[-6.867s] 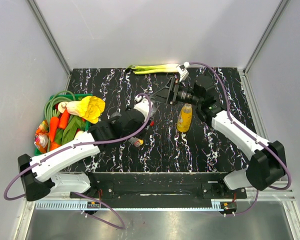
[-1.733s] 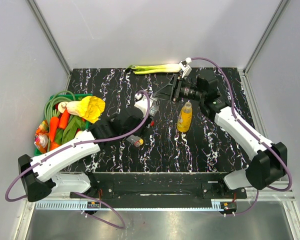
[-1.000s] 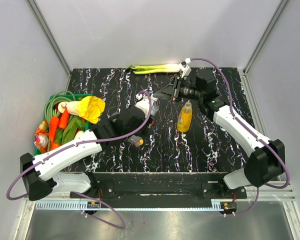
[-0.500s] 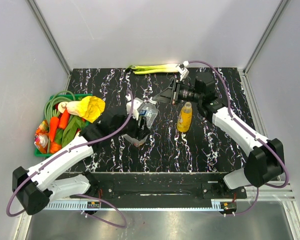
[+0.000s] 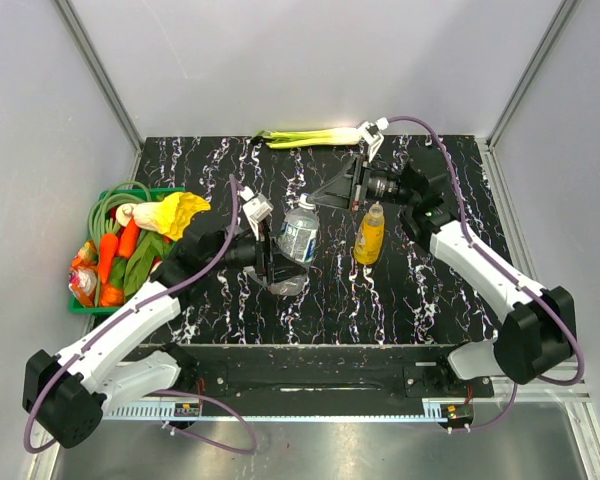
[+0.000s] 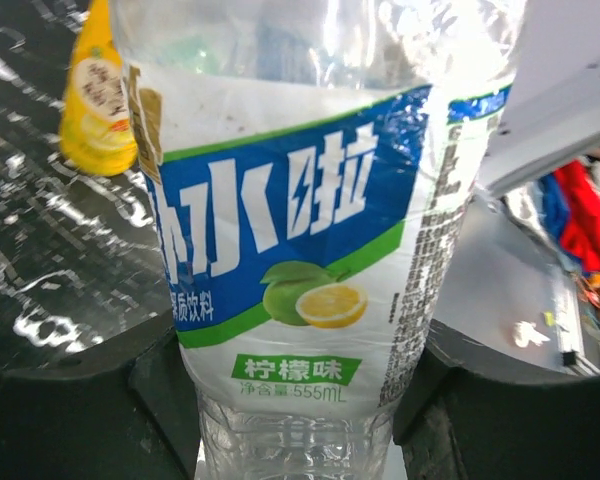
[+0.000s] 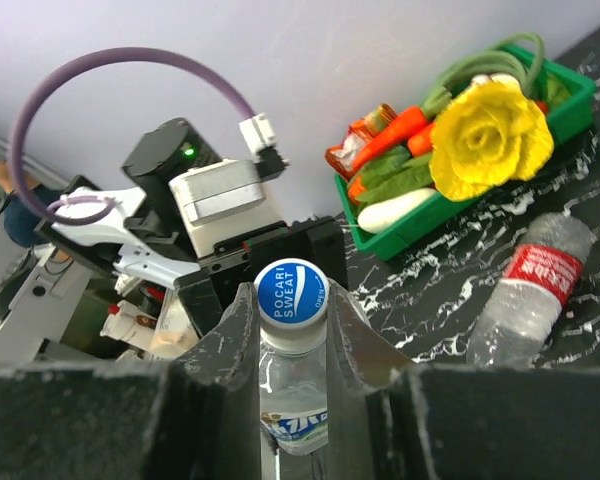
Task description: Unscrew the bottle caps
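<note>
the upright water bottle (image 5: pixel 300 236) is mid-table, the juice bottle (image 5: pixel 369 236) just right (vegetable basket (image 5: pixel 85 308) far left).

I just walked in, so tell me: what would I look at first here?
One clear bottle is gripped from both ends over the middle of the table. The left gripper squeezes its blue-green label and the right gripper pinches its blue-white cap. A big yellow flower shines in the green basket at the table's left edge.
</note>
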`<state>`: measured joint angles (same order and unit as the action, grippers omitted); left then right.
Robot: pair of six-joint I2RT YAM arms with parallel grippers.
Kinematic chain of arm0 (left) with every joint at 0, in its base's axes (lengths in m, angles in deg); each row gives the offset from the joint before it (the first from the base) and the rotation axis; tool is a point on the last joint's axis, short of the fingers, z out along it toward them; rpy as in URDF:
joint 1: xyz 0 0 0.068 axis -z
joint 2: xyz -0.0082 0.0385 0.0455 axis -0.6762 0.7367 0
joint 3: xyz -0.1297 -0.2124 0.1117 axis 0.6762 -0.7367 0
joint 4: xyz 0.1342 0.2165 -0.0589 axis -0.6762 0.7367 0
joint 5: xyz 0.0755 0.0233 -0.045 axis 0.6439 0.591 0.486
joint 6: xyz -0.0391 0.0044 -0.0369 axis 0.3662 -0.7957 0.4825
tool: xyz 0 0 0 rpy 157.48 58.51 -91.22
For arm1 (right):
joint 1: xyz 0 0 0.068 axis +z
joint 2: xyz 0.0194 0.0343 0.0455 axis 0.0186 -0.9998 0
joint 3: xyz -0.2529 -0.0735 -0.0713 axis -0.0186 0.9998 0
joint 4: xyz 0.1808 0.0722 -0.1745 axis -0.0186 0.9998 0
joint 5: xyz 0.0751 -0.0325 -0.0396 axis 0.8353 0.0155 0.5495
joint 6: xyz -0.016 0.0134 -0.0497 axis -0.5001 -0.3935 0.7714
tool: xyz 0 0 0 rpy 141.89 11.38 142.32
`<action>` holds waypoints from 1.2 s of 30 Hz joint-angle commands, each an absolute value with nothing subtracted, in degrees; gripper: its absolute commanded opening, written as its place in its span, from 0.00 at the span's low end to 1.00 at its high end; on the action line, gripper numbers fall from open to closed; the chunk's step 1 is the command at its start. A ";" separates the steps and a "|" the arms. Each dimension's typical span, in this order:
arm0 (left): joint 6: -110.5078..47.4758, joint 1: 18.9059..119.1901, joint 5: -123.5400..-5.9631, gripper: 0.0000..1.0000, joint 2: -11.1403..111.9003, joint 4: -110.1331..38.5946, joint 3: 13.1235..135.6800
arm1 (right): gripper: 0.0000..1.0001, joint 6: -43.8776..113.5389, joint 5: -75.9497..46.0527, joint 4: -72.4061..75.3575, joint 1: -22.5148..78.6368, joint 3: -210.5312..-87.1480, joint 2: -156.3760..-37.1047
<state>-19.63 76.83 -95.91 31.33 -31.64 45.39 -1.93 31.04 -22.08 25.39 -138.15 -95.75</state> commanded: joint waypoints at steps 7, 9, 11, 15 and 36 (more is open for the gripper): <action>-3.21 76.39 -116.16 0.02 30.61 -63.00 41.52 | 0.00 -7.03 38.84 -41.64 25.74 -137.10 -90.19; 0.13 76.47 -118.62 0.02 30.78 -68.88 40.82 | 0.00 -9.41 39.81 -45.77 25.74 -136.75 -90.10; 3.56 76.39 -120.90 0.02 31.13 -74.33 40.47 | 0.00 -12.13 40.51 -50.60 25.65 -136.49 -90.37; 11.38 76.39 -124.42 0.02 32.80 -84.53 40.29 | 0.00 -17.23 41.74 -58.52 25.74 -137.01 -91.33; 7.20 76.47 -125.40 0.02 34.83 -76.51 42.48 | 0.67 -20.32 41.22 -62.31 25.22 -138.95 -91.86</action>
<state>15.49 76.70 -124.87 36.93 -82.31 40.06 -20.64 41.99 -59.43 26.14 -136.62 -92.54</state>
